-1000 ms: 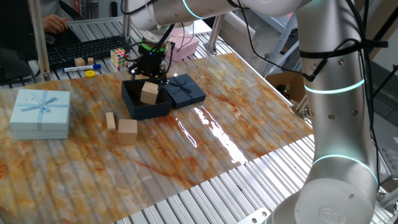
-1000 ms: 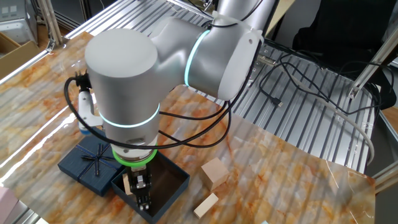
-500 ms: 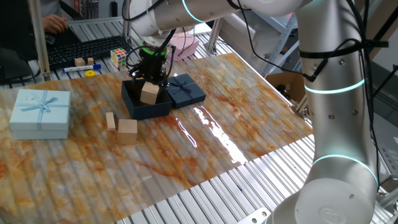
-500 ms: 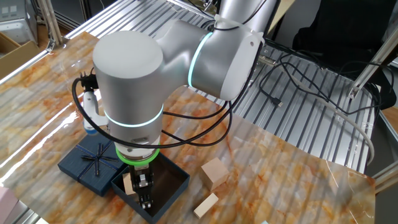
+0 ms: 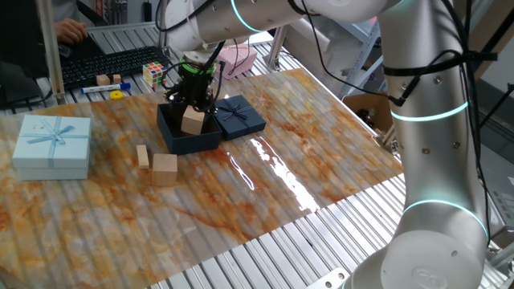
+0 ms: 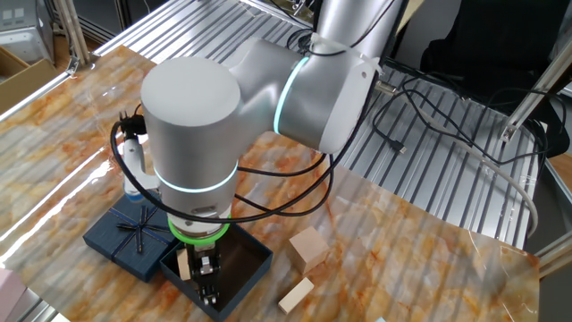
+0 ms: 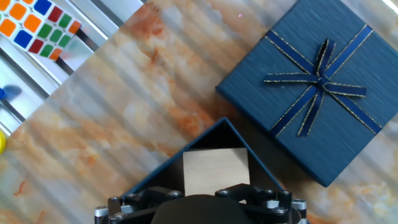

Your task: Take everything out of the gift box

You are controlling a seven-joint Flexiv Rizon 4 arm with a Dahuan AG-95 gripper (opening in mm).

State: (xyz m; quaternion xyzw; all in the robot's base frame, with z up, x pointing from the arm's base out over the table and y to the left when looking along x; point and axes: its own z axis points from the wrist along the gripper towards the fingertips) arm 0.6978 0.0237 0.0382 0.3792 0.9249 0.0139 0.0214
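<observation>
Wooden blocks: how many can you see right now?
5: one block in the navy box, a cube and a thin slab on the mat, two small ones by the keyboard. The arm may hide others.

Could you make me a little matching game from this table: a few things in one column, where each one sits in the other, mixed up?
Things:
1. navy lid with bow
2. wooden block under the gripper
3. light blue ribboned box
4. puzzle cube

Places:
A. on the metal slats beyond the marbled mat
B. flat on the mat, right beside the gift box
C. inside the gift box
D. at the mat's far end, away from the arm

Pairs: 1-B, 2-C, 3-D, 4-A
</observation>
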